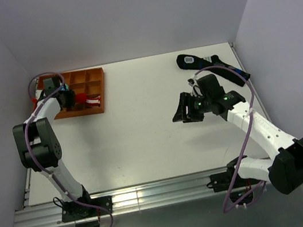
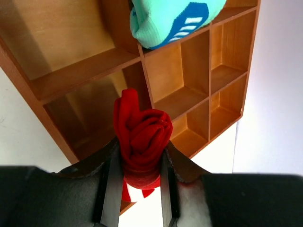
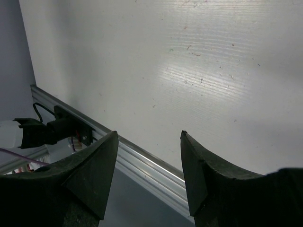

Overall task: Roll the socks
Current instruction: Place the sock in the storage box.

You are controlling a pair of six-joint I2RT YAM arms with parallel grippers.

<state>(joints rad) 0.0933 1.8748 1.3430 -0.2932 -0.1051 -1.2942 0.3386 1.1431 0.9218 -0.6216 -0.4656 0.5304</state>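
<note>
Over far-left table corner, top view: left gripper [image 1: 71, 98] seen at wooden compartment tray [image 1: 90, 76], red rolled socks [image 1: 80, 95] at its tip. Right gripper [image 1: 188, 109] well apart, mid-table; left arm judged nearer.
Left wrist view: socks clamped between both fingers [image 2: 112, 172]. Bundle's long axis runs straight out from fingertips toward tray cells; target cell not determinable. Mint-green sock [image 2: 170, 19] lodged in farther cell.
Right wrist view: fingers [image 3: 94, 165] spread wide, nothing held, bare table [image 3: 189, 56] below.
</note>
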